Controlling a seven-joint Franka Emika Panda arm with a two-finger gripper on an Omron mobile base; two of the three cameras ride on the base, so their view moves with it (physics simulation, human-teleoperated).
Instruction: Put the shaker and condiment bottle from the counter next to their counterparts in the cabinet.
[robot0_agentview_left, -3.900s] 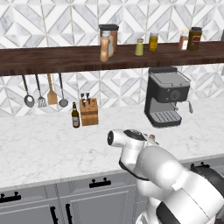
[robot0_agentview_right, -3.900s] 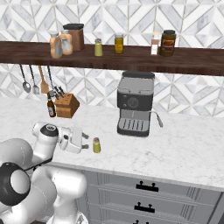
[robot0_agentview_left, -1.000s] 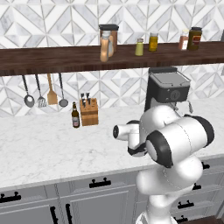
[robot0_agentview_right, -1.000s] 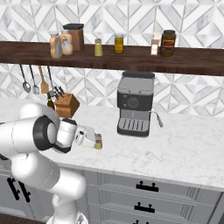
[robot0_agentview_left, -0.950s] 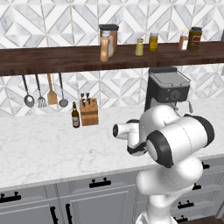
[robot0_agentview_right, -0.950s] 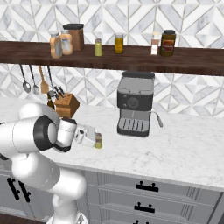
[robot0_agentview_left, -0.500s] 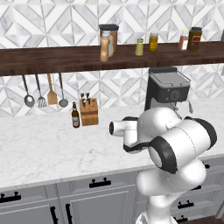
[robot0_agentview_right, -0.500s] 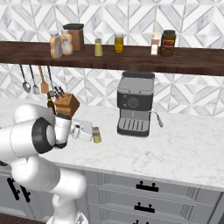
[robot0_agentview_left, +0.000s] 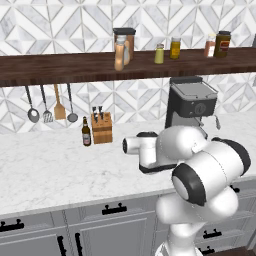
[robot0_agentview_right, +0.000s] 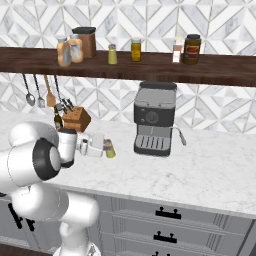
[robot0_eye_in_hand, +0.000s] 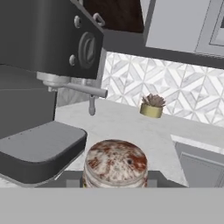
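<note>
Fingers of the gripper (robot0_agentview_right: 103, 146) now close on the shaker (robot0_agentview_right: 109, 148), which since a second ago has left the counter (robot0_agentview_right: 210, 170) and hangs left of the coffee machine (robot0_agentview_right: 154, 118). Grasp looks secured; next comes carrying it to the cabinet (robot0_agentview_right: 150, 65) beside its twin (robot0_agentview_right: 112, 54).

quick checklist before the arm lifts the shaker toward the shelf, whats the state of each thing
1. Small yellow-green shaker with silver cap between the gripper's fingers: ok, sits right at the fingertips.
2. Grip firmly closed on it: cannot tell, contact is hidden.
3. Shaker upright: not ok, its top leans left in the right base view.
4. Black and grey coffee machine clear of the hand: not ok, it stands close beside the shaker.
5. Matching yellow-green shaker on the long dark brown wooden shelf: ok, with bare plank beside it.
6. Peach-orange white-capped bottle on shelf: ok.
</note>
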